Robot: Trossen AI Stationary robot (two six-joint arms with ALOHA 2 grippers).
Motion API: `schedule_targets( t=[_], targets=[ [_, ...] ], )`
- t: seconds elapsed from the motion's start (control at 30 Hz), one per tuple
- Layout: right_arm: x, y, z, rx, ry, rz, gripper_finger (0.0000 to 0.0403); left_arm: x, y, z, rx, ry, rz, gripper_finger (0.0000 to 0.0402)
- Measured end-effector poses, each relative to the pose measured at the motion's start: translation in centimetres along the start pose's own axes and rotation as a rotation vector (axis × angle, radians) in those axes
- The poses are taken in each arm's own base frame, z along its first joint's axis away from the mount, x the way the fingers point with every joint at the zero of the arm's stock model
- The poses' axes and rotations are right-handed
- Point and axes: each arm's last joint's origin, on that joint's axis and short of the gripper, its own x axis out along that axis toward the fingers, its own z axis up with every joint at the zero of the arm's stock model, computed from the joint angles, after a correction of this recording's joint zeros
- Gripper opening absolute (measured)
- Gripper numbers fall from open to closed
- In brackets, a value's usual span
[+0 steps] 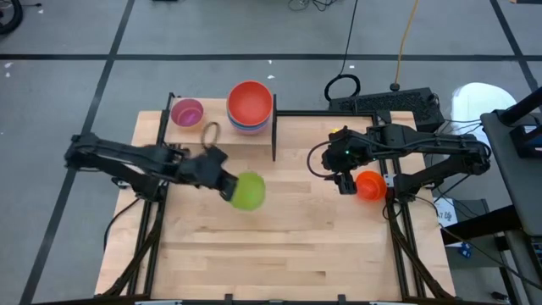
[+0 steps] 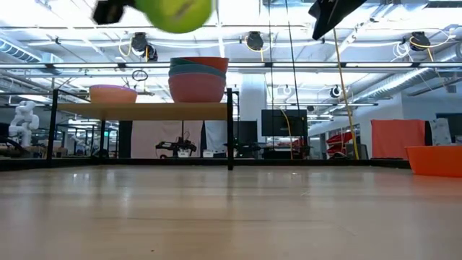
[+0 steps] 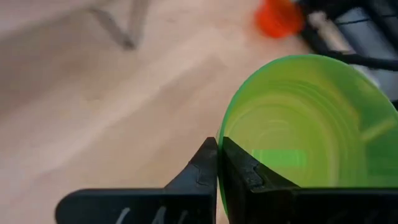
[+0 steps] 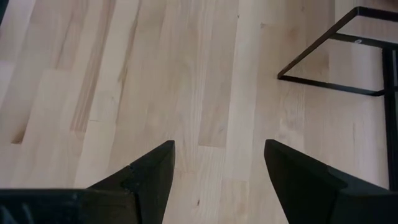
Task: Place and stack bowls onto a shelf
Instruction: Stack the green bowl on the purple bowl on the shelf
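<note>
Left gripper (image 1: 227, 184) was over the middle of the tabletop (image 1: 279, 246), fingers pinched tight on the rim of the green bowl (image 1: 248, 190), one finger inside the wall and one outside as the left wrist view showed (image 3: 217, 163). The bowl hung clear of the wood, tilted on its side, with its open mouth (image 3: 311, 118) facing the wrist camera; in the low view it sat high up at the picture's top edge (image 2: 177, 12), well above the level of the shelf (image 2: 144, 110). The shelf stood at the far edge of the table, a light plank top on thin black posts (image 1: 273, 135). On it, toward its right end, was a stack of larger bowls (image 1: 250, 108) with the red one on top (image 2: 199, 63), teal beneath it, then pink at the bottom in the low view; a blue rim peeked out at the base in the high view. A single bowl sat alone at the shelf's left end (image 1: 187, 112), reading purple-pink from above and pinkish from the low view (image 2: 112, 93); exact colour hard to call. Orange bowl (image 1: 370, 184) rested on the table near the right edge, also seen at the far right of the low view (image 2: 435, 159) and blurred in the left wrist view (image 3: 278, 17). Right gripper (image 1: 345, 181) hovered just beside the orange bowl, not touching it, fingers spread wide with bare wood showing between them (image 4: 152, 174), nothing held.
</note>
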Motion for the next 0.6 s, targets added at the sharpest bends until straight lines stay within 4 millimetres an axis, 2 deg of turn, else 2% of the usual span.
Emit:
schedule_targets(
  t=[0.13,0.27,0.43,0.6],
  targets=[
    [0.0,0.0,0.2,-0.002,-0.018,-0.003,0.0240,-3.3,2.8,0.7,0.015,-0.038,0.079,0.0004],
    [0.0,-0.1,0.4,-0.003,-0.044,-0.008,0.0240,-5.7,5.4,1.1,0.027,-0.056,0.148,0.0004],
    [0.0,-0.1,0.9,-0.005,-0.093,-0.016,0.0240,-7.9,8.2,1.4,0.031,-0.092,0.239,0.0004],
    [-0.1,-0.2,1.3,-0.003,-0.137,-0.024,0.0240,-9.8,10.2,2.0,0.018,-0.188,0.294,0.0004]
  ],
)
